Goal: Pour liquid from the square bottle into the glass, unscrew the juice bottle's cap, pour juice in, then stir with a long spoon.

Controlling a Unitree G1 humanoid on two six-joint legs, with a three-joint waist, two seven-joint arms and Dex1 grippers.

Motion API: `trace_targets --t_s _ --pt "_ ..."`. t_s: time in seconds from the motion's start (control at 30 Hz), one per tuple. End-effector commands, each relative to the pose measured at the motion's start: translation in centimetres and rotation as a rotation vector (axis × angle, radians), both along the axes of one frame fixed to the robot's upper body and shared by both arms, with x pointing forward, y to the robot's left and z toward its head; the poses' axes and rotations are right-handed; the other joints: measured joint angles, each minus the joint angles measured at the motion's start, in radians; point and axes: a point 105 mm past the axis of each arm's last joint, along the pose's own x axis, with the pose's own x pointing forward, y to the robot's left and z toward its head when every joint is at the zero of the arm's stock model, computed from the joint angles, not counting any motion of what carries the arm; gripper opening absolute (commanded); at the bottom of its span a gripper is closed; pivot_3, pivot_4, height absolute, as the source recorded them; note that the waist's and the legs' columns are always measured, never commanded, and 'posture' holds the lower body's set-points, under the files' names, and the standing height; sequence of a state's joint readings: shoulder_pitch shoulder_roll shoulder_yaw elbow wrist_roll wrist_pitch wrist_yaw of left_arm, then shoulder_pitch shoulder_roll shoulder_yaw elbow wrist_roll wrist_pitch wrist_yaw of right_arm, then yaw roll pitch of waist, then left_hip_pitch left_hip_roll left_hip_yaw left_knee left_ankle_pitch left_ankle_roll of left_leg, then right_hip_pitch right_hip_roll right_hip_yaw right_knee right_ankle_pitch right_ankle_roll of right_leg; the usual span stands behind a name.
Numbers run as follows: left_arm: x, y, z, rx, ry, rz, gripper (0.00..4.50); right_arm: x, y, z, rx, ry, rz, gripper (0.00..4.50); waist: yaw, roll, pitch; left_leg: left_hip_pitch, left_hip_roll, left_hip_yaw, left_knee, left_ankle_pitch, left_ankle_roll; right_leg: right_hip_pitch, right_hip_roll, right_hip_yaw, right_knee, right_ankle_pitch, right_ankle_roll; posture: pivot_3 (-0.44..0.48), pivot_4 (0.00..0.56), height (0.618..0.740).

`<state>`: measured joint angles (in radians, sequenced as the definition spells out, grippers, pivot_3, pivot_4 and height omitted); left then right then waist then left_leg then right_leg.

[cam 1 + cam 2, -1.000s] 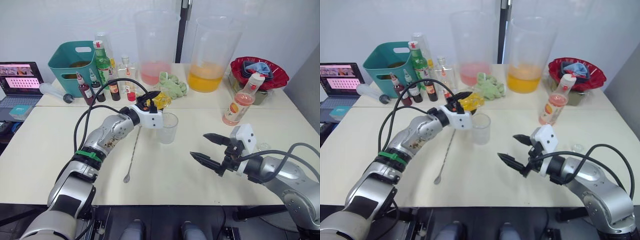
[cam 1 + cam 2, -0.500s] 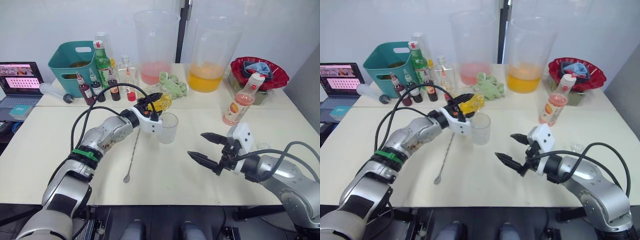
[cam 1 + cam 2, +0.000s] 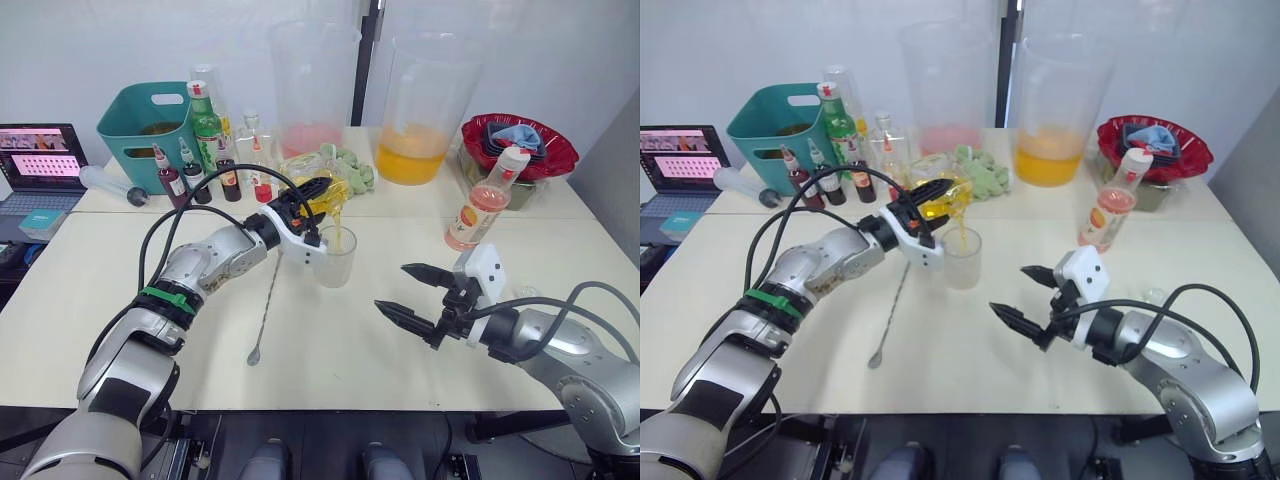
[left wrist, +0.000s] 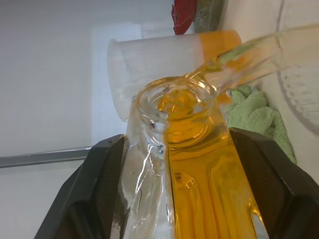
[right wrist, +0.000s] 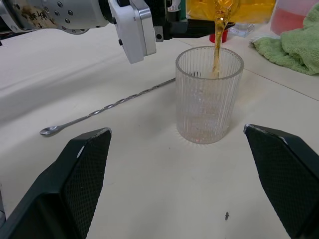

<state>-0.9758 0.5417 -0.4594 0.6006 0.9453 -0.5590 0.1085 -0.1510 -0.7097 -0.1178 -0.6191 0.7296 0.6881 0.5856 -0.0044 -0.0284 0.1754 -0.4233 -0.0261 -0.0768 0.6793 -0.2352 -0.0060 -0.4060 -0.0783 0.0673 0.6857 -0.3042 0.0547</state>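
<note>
My left gripper [image 3: 312,196] is shut on the square bottle [image 3: 318,190], tipped on its side above the glass [image 3: 336,256]. A thin yellow stream [image 5: 218,42] runs from the bottle's neck [image 4: 175,102] into the ribbed glass [image 5: 207,94]. The long spoon [image 3: 265,308] lies flat on the table just left of the glass. The juice bottle [image 3: 486,200] with pink-orange liquid and its white cap [image 3: 513,158] stands at the right. My right gripper [image 3: 414,292] hangs open above the table, in front and to the right of the glass, holding nothing.
Two huge clear pitchers [image 3: 312,95] [image 3: 421,105] stand at the back, with a green cloth [image 3: 350,168] between them. A teal bin [image 3: 148,130], a tall green bottle [image 3: 205,118] and small dark bottles [image 3: 170,178] sit back left. Red bowls [image 3: 518,145] are back right, a laptop [image 3: 38,165] far left.
My left gripper has tipped the square bottle further over the glass and yellow liquid now streams out. The right gripper has stayed about where it was.
</note>
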Motion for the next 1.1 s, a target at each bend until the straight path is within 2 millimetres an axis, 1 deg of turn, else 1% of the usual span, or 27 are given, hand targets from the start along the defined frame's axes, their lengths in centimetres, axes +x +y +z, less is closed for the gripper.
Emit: trace_targets --t_s 0.03,0.13,0.2,0.27,0.37,0.47,0.6,0.73,0.8,0.9,0.93,1.1 --pt "-0.3 -0.2 3.9 -0.087 -0.105 -0.015 2.76 -0.3 0.4 0.9 0.002 -0.034 0.019 4.50 0.000 0.000 0.000 0.000 0.000 0.000 0.000 0.000 0.000 0.000 0.000 0.000 0.000 0.000 0.000 0.000 0.150 0.740" --pt "-0.1 -0.1 3.9 -0.121 -0.071 -0.007 2.76 -0.2 0.5 0.8 0.000 -0.032 0.020 4.50 -0.001 0.000 0.000 0.000 0.000 0.000 0.000 0.000 0.000 0.000 0.000 0.000 0.000 0.000 0.000 0.000 0.150 0.740" --pt "-0.2 -0.2 3.4 -0.181 0.060 -0.030 2.76 -0.2 0.5 0.8 -0.001 -0.031 0.022 4.50 0.000 0.000 0.000 0.000 0.000 0.000 0.000 0.000 0.000 0.000 0.000 0.000 0.000 0.000 0.000 0.000 0.150 0.740" --pt "-0.4 -0.3 3.2 -0.218 0.143 -0.055 2.76 -0.3 0.6 0.8 0.000 -0.031 0.024 4.50 -0.001 0.000 0.000 0.000 0.000 0.000 0.000 0.000 0.000 0.000 0.000 0.000 0.000 0.000 0.000 0.000 0.150 0.740" --pt "-0.8 -0.3 3.6 -0.297 0.236 -0.087 2.76 -0.3 0.6 0.8 -0.002 -0.029 0.028 4.50 -0.005 0.000 0.000 0.000 0.000 0.000 0.000 0.000 0.000 0.000 0.000 0.000 0.000 0.000 0.000 0.000 0.150 0.740" --pt "-0.9 0.0 3.9 -0.338 0.289 -0.096 2.76 -0.3 0.6 0.9 -0.005 -0.029 0.031 4.50 -0.007 0.000 0.000 0.000 0.000 -0.001 0.000 0.000 0.000 0.000 0.000 0.000 0.001 0.000 0.000 0.000 0.150 0.740" --pt "-0.4 1.5 4.8 -0.475 0.361 -0.070 2.76 -0.1 0.6 1.0 -0.010 -0.028 0.046 4.50 -0.009 0.000 0.000 0.000 0.000 -0.001 0.001 0.000 0.000 0.000 0.000 0.000 0.001 0.000 0.000 0.000 0.150 0.740" --pt "-0.2 2.3 5.2 -0.538 0.390 -0.050 2.76 0.0 0.7 1.1 -0.013 -0.027 0.053 4.50 -0.010 0.000 0.000 0.000 0.000 -0.001 0.001 0.000 0.000 0.000 0.000 0.000 0.001 0.000 0.000 0.000 0.150 0.740" --pt "0.2 3.3 5.5 -0.621 0.423 -0.024 2.76 0.1 0.7 1.2 -0.016 -0.028 0.062 4.50 -0.010 0.000 0.000 0.000 0.000 -0.001 0.001 0.000 0.000 0.000 0.000 0.000 0.002 0.000 0.000 0.000 0.150 0.740" --pt "1.1 6.3 5.8 -0.861 0.519 0.044 2.76 0.3 1.0 1.4 -0.022 -0.026 0.091 4.50 -0.012 0.000 0.000 0.000 0.000 -0.001 0.002 0.000 0.000 0.000 0.000 0.000 0.002 0.000 0.000 0.000 0.150 0.740" --pt "1.3 7.6 5.8 -0.958 0.554 0.067 2.76 0.3 1.1 1.5 -0.024 -0.025 0.102 4.50 -0.013 0.000 0.000 0.001 0.000 -0.001 0.002 0.000 0.000 0.000 0.000 0.000 0.003 0.000 0.000 0.000 0.150 0.740" --pt "1.6 11.4 4.8 -1.223 0.650 0.159 2.76 0.5 1.2 1.6 -0.030 -0.024 0.128 4.50 -0.019 0.000 0.000 0.001 0.001 -0.002 0.002 0.000 0.000 -0.001 0.001 0.000 0.008 0.000 0.000 0.000 0.150 0.740"
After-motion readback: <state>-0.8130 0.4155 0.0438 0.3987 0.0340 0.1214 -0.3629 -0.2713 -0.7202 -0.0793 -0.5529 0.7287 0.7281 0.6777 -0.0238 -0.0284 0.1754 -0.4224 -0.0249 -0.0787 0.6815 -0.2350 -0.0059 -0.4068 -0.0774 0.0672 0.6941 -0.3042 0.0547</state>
